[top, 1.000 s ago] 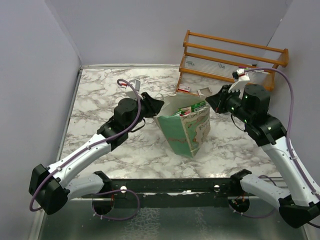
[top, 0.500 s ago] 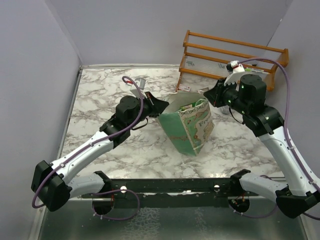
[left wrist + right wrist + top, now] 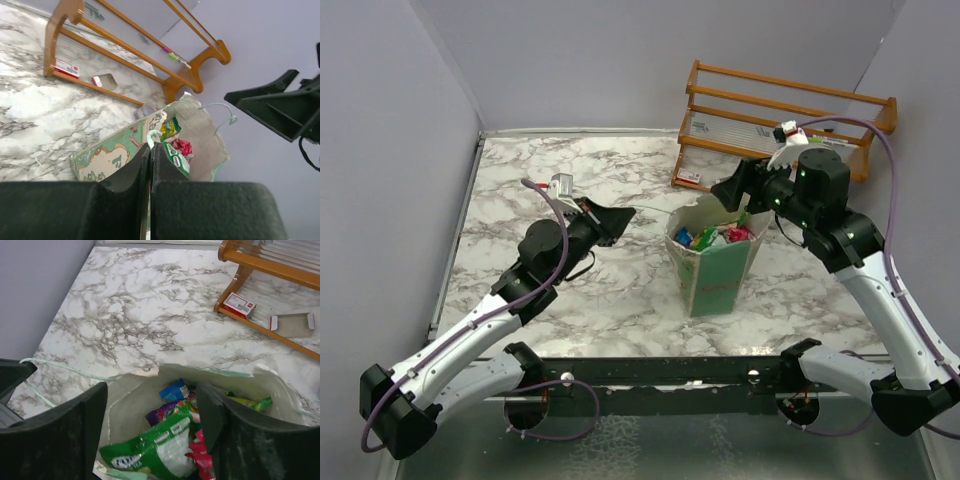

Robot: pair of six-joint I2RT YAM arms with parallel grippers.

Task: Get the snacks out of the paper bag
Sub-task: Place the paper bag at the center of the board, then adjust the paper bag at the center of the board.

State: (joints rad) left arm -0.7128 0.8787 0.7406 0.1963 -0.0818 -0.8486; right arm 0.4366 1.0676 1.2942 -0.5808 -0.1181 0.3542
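paper bag (image 3: 715, 282) now upright | left pincer (image 3: 623, 213) pinches one of its cord handles (image 3: 650, 211) taut | right pincer (image 3: 728, 194) just opened, empty, over snacks (image 3: 715, 238) | I can start picking

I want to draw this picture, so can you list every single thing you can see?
table: one, white-grey marble, under everything
bag: one, mint green, white inside, standing open mid-table
handles: two, pale cord, one taut from the bag's rim, one loose on the opposite rim
snacks: several, green, blue, purple, pink, yellow, inside the bag; exact count hidden
rack: one, orange-brown wood, far right corner
box: one, white and red, at the rack's base
carton: one, grey-white, flat, at the rack's base
left end effector: one, black, shut on the taut handle
right end effector: one, black, open above the bag
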